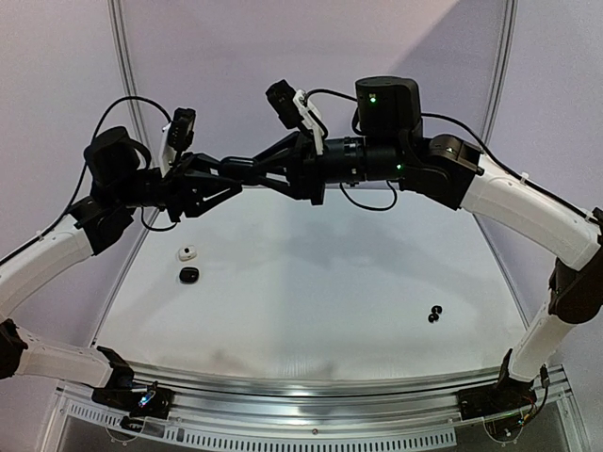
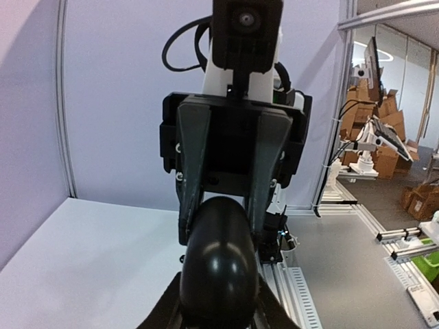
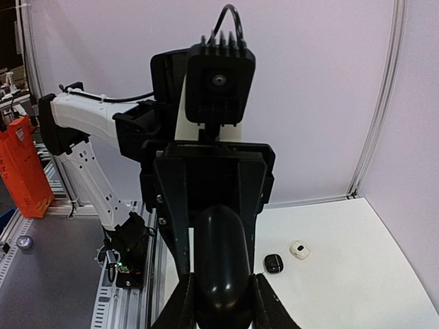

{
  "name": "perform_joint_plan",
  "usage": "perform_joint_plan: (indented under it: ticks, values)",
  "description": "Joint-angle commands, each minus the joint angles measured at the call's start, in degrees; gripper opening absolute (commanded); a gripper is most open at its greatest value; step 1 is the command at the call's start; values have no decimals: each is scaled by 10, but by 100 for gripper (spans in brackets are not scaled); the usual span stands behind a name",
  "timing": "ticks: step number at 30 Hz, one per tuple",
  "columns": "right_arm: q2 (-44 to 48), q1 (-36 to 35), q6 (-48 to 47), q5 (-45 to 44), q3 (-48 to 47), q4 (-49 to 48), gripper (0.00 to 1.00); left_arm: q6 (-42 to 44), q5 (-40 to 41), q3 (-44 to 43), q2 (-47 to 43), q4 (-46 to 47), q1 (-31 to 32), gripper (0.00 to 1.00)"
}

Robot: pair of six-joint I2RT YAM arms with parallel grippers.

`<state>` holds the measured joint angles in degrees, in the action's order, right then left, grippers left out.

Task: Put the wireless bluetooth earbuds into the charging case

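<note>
Both arms are raised above the table and their grippers meet tip to tip. A black oval charging case (image 2: 218, 260) sits between them; it also shows in the right wrist view (image 3: 221, 260). My left gripper (image 2: 218, 305) is closing on its near end, and my right gripper (image 3: 221, 305) grips the opposite end. In the top view the left gripper (image 1: 236, 179) and right gripper (image 1: 256, 170) overlap, and the case is hard to make out there. Two tiny black earbuds (image 1: 434, 314) lie on the table at the right, far below both grippers.
A small white case-like object (image 1: 189, 252) and a small black one (image 1: 188, 274) lie on the white table (image 1: 320, 292) at the left; both also show in the right wrist view, the white one (image 3: 298, 249) and the black one (image 3: 274, 262). A metal rail (image 1: 311, 391) runs along the near edge.
</note>
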<state>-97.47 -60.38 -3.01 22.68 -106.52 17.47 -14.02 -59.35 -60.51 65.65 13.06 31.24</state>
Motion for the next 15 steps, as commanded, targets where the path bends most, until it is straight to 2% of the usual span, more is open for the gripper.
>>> perform_joint_plan:
  ticks: [1, 2, 4, 6, 7, 8, 10, 15]
  values:
    - [15, -1, 2, -11, 6, -7, 0, -4, -15, 4, -4, 19, 8, 24]
    - [14, -1, 3, -12, 5, -5, 0, -5, -14, 4, -5, 20, 8, 18]
    - [13, -2, 2, -13, 5, 0, 0, -6, -13, 5, -5, 21, 8, 2]
    - [12, -1, 3, -14, 6, 0, 0, -6, -12, 6, -6, 21, 8, 0]
    - [12, -1, 7, -15, 6, -1, 6, -5, -9, 7, -7, 21, 8, 0]
    - [12, -1, 11, -21, 7, 0, 22, -2, -5, 8, -8, 21, 8, 0]
    - [11, -1, 18, -39, 6, 1, 40, 9, 5, 13, -11, 24, 8, 0]
    - [3, -2, 25, -84, -7, 31, 51, 80, 26, 22, -21, 14, 11, 0]
